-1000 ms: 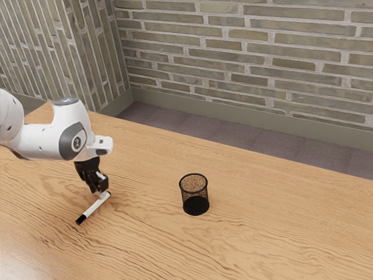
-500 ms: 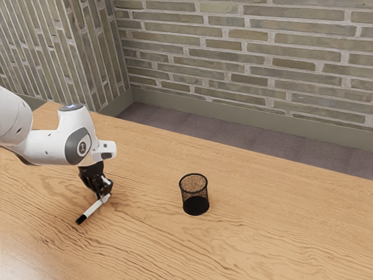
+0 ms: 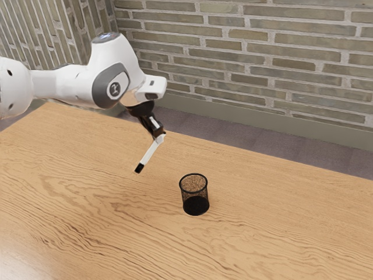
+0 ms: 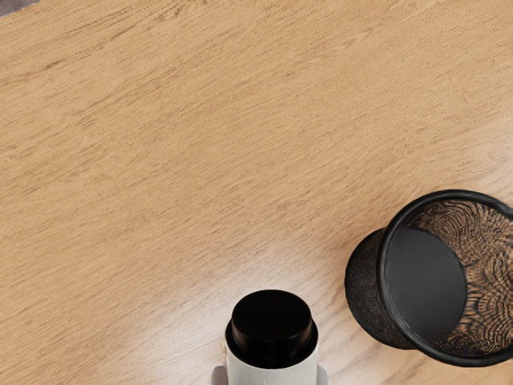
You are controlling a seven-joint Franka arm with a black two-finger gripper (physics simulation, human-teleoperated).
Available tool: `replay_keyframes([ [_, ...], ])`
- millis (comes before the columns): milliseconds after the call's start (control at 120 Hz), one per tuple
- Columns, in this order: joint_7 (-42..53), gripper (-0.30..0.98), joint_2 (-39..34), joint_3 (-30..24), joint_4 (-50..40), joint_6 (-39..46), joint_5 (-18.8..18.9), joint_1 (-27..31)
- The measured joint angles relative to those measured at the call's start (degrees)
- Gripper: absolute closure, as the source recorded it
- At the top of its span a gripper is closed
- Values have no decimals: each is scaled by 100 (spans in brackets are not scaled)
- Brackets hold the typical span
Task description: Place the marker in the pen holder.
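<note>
Tabletop [image 3: 268, 227] below, the marker [image 3: 151, 153] is clamped aslant by the gripper [image 3: 158, 135], to the exterior view's left of the pen holder [image 3: 194, 192].

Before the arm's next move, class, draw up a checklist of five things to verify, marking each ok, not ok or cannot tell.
1. Marker gripped between the tool's fingers: ok.
2. Marker lifted off the table: ok.
3. Pen holder upright, with its mouth facing up: ok.
4. Marker over the holder's mouth: not ok; it hangs off toward the exterior view's left.
5. Grip firm enough to prevent slipping: cannot tell.
</note>
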Motion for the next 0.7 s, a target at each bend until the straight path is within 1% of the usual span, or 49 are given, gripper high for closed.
replay_keyframes([
  [142, 177, 79, 450, -21, 811, -251, 3, -237],
  [367, 409, 79, 1157, -30, 1657, -410, -30, -681],
  [533, 519, 79, 1382, -65, 1763, -446, -114, -890],
  [700, 605, 77, 1530, -70, 1707, -466, -194, -913],
])
